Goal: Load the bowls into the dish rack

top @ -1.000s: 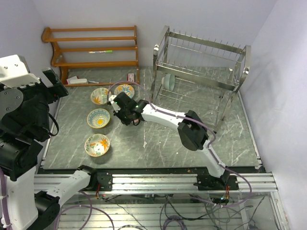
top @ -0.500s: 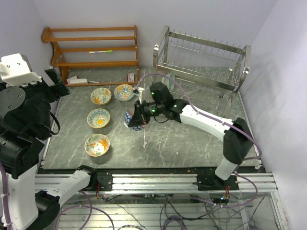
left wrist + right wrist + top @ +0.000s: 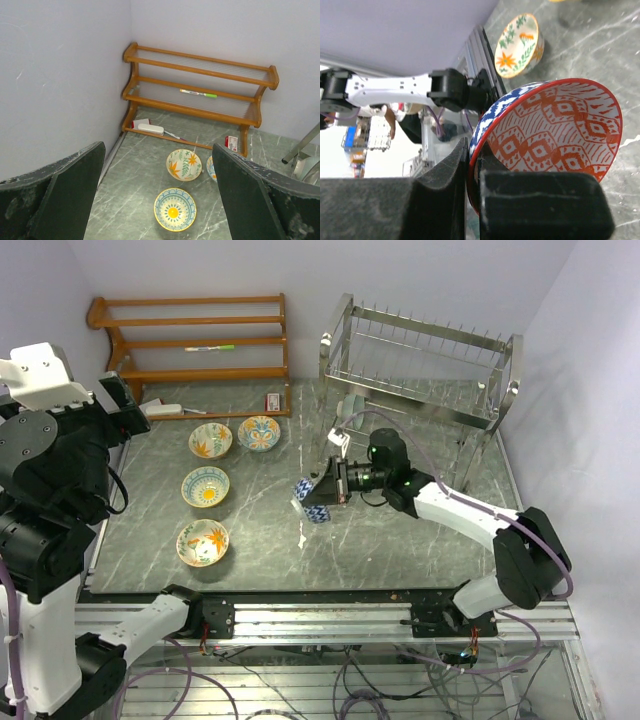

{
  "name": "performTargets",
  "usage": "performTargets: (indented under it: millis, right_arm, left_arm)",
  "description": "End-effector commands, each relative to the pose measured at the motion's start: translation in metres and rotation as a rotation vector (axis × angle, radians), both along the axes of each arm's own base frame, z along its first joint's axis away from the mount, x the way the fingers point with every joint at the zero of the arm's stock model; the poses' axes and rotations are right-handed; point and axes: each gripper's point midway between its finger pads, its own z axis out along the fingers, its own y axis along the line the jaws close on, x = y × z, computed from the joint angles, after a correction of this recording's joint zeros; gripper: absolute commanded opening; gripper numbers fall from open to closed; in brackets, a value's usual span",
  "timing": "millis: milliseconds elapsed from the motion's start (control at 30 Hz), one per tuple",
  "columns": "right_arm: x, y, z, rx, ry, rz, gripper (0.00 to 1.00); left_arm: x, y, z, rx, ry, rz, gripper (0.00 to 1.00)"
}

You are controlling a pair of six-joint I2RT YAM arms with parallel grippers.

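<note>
No legible text anywhere, print on small red-and-white box (image 3: 231, 143) unreadable

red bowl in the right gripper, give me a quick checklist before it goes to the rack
1. Grip: right gripper shut on the red bowl at its rim: ok
2. Lift: bowl off the table, tilted on edge: ok
3. Slot: free prongs in the rack beside the mint bowl: ok
4. Other arm: left gripper open, raised at the far left, away from the path: ok
5. Clutter: four bowls on the table, all left of the path: ok
</note>
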Motion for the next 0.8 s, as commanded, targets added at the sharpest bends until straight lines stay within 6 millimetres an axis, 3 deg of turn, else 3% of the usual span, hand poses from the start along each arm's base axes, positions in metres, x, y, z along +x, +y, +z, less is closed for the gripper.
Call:
performTargets:
  millis: [0,267,767]
  right_arm:
    - [0.017,-0.008,0.037,0.134,-0.041,-0.039,0.00]
    - [0.051,-0.028,0.035,0.200,0.023,-0.129,0.00]
    - [0.131,-0.087,0.033,0.317,0.046,-0.311,0.00]
  left_arm:
    - [-0.001,-0.003,0.017,-0.004,-0.052,-0.022,0.99]
    - [-0.001,-0.001,0.018,0.003,-0.054,-0.013,0.99]
    - [0.009,-0.005,0.022,0.022,-0.048,-0.018,0.99]
